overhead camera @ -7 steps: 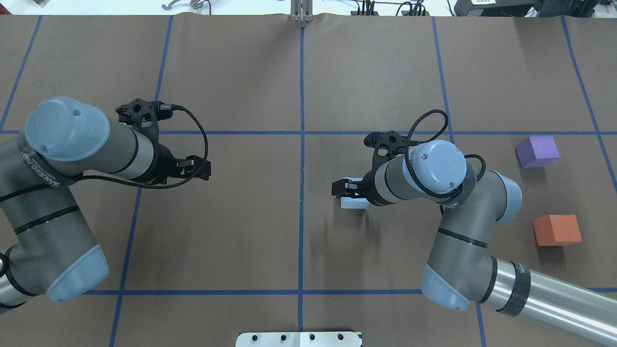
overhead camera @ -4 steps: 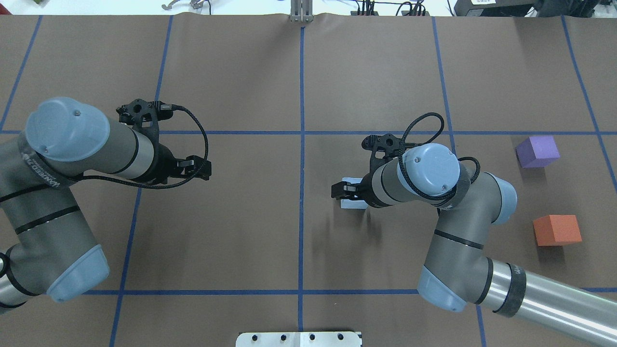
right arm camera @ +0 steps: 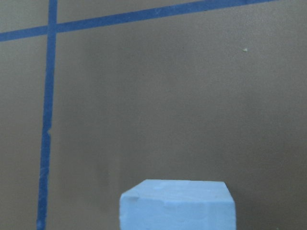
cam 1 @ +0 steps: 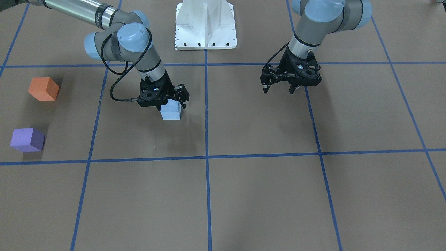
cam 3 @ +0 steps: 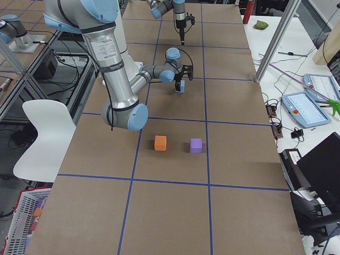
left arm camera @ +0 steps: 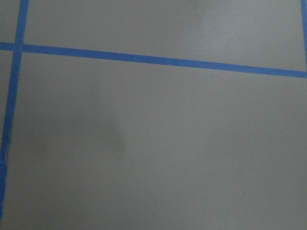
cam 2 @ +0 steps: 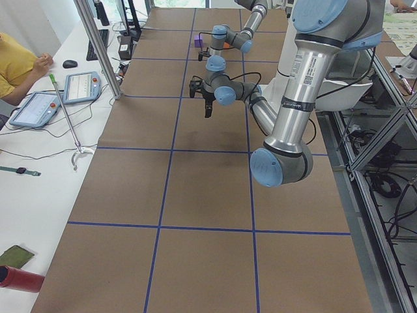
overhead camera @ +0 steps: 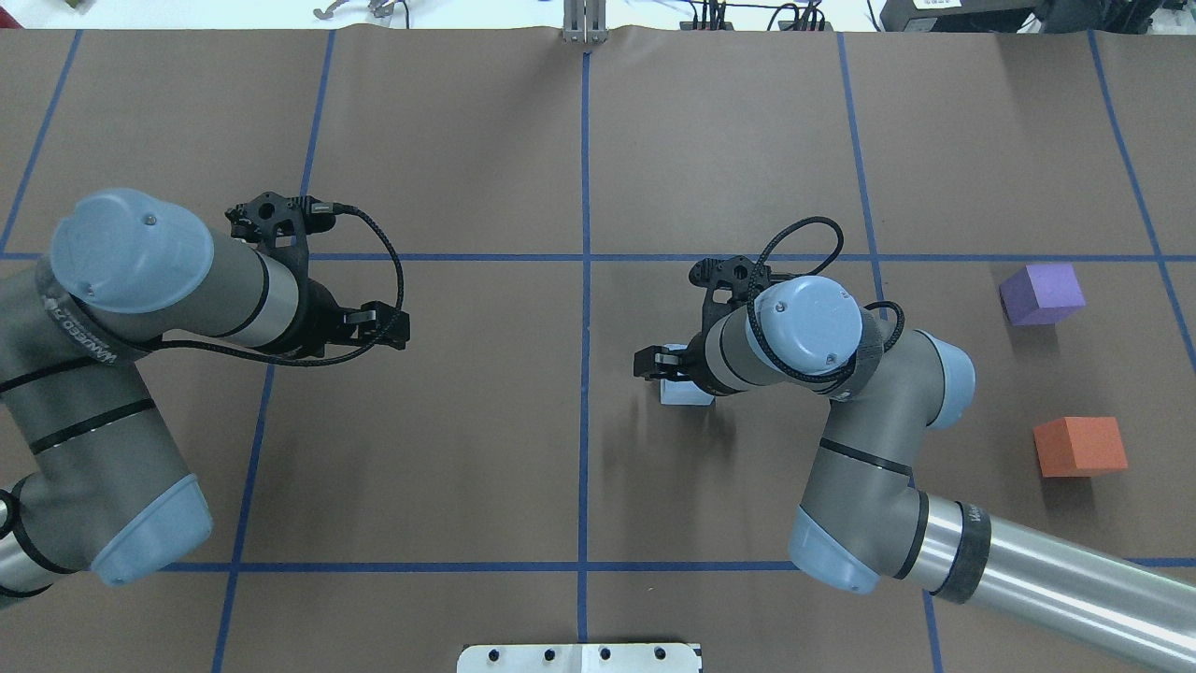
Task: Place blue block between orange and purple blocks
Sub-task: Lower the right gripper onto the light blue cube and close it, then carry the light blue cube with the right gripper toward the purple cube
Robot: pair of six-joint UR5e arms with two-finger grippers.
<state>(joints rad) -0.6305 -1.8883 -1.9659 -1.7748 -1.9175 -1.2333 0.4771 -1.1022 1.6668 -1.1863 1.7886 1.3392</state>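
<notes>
Straddling the blue block [cam 1: 170, 113], the right gripper [cam 1: 171, 103] has its fingers spread, one down each side of the block's top. Whether they touch it is unclear. Block sits on the table [cam 1: 264, 195] near the centre tape line [cam 1: 206, 132], well apart from the orange block [cam 1: 43, 89] and purple block [cam 1: 27, 139], which lie near each other with a gap between them. Left gripper [cam 1: 277, 91] hangs over bare table with its fingers apart, holding nothing.
</notes>
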